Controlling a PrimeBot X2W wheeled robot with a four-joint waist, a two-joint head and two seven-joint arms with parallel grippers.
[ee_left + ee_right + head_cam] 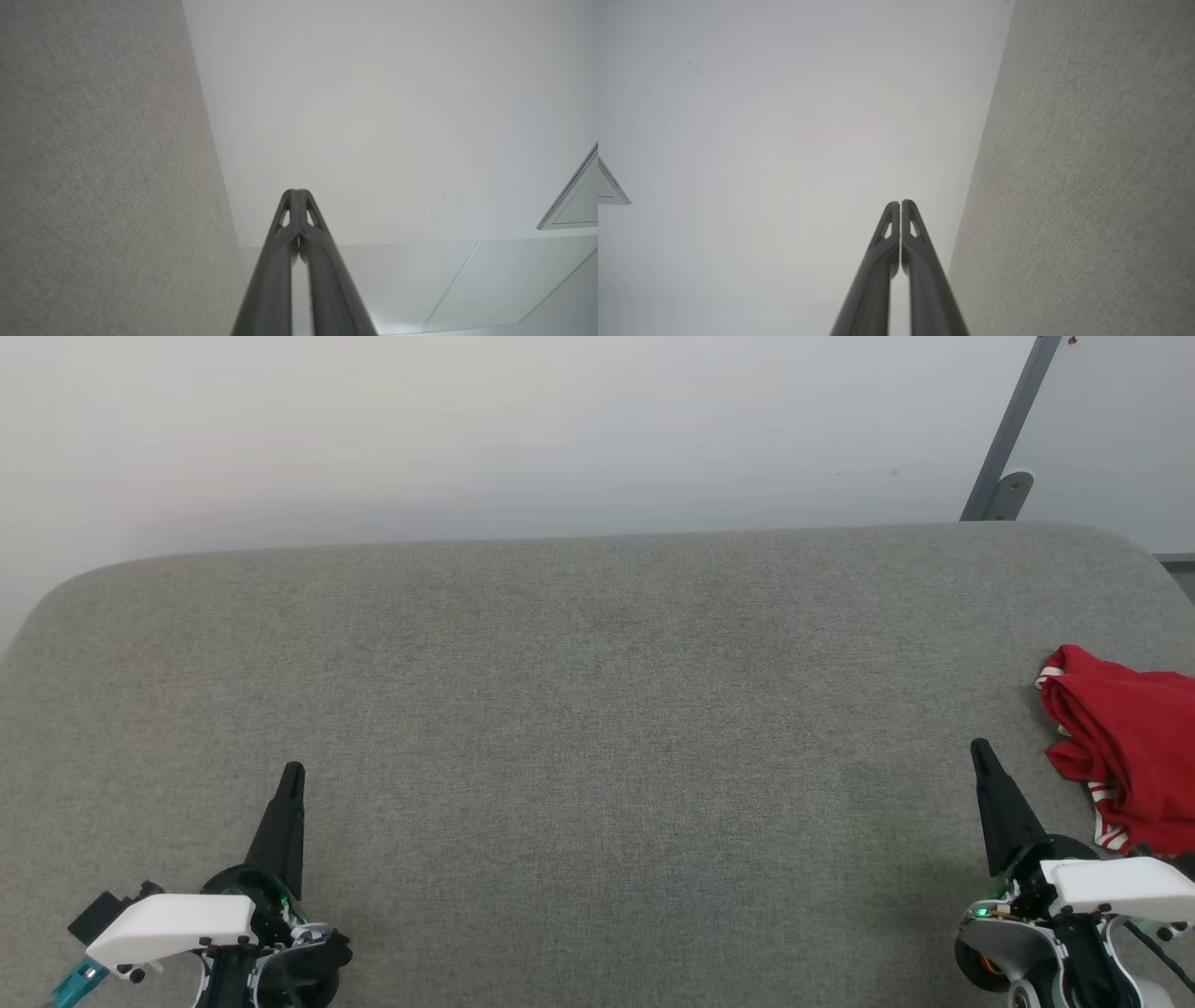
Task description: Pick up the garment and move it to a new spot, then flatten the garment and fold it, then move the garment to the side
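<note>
Left gripper sitting near left, jaws pressing together, gripping nothing | right gripper sitting near right, jaws pressing together, gripping nothing | garment lying bunched at grey fabric surface's right edge, just beyond right gripper, not touching it | white wall standing behind

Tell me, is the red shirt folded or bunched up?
Bunched up. The red shirt lies in a wrinkled heap, striped trim sticking out.

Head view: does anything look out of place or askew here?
The garment lies crumpled in a heap at the right edge of the grey surface, partly cut off by the frame. The shut right gripper beside it holds nothing. Nothing else stands out.
</note>
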